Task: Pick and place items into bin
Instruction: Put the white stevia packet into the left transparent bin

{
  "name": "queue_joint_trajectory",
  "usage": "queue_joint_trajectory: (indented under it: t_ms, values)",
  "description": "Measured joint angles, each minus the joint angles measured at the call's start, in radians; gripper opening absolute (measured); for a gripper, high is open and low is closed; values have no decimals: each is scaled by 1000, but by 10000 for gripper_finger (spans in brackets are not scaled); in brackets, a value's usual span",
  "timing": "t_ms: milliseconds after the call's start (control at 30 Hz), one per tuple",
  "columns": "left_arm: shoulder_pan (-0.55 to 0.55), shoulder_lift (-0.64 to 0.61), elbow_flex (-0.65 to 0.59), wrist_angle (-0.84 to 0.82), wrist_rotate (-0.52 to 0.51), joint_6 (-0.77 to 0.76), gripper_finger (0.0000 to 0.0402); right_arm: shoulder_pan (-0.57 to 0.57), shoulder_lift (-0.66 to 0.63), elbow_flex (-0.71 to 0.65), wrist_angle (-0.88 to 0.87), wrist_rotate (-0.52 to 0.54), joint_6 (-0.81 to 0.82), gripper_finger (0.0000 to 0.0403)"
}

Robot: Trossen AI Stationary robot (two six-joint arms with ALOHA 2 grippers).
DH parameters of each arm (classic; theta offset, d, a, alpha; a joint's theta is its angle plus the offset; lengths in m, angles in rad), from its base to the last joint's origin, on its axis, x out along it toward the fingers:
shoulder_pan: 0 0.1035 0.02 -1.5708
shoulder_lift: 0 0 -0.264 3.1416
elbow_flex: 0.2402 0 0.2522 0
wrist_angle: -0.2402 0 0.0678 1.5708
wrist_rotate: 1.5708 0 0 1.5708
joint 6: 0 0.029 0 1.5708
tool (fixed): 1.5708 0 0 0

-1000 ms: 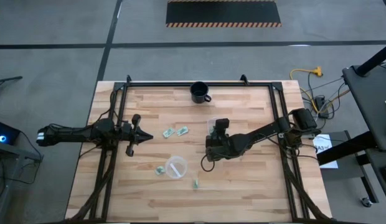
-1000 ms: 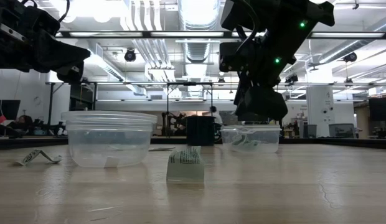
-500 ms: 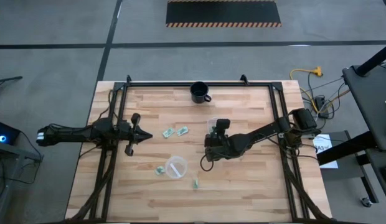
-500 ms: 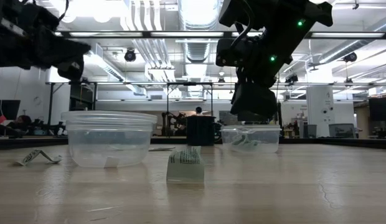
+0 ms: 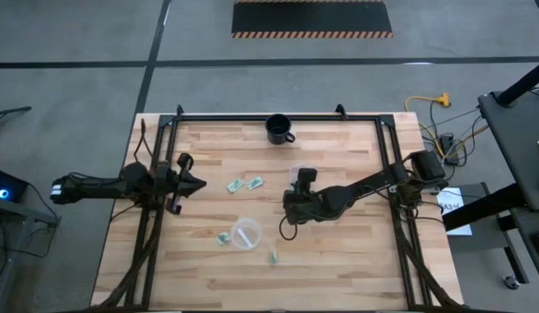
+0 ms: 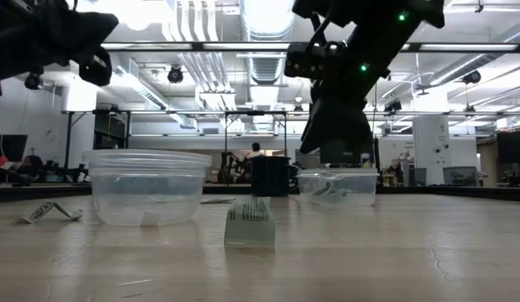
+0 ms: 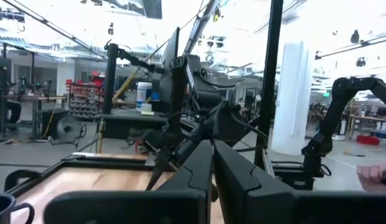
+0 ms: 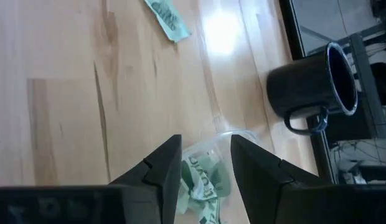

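Items: we saw the wrapped pieces (image 5: 244,184) scattered mid-worktop, several already in the small clear bin (image 8: 202,174).
Handling: we judged them light, crinkly, slippery; pinch across the wrapper's middle.
Right gripper (image 8: 204,163): jaws parted, empty, over that bin.
Left gripper (image 7: 213,163): jaws closed, empty, near the left edge.

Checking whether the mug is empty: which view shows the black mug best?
The right wrist view: the black mug shows its opening, handle, dark inside. High view shows it small; low view only its side.
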Motion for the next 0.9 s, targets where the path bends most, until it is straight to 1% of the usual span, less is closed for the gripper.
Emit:
queue_joint_trajectory:
  t_ms: [133,233,367,467,567,667,767,900]
  values:
    - [0,11,0,81,-1,-15,0,0,-10,0,23,-18,-11,125]
    - [0,28,0,157,-2,-15,0,-1,-29,-25,95,-109,-53,127]
    - [0,71,0,234,-9,-10,0,-4,-92,-108,269,-249,-131,130]
    - [0,118,0,299,-27,-8,0,-9,-156,-172,342,-304,-149,132]
    - [0,169,0,360,-31,-7,0,-14,-235,-236,386,-316,-141,132]
    - [0,225,0,415,-104,17,0,-21,-318,-313,454,-336,-141,128]
    - [0,286,6,444,-155,20,0,-39,-408,-409,565,-411,-144,124]
    - [0,365,63,443,-152,15,0,-76,-523,-537,720,-509,-148,123]
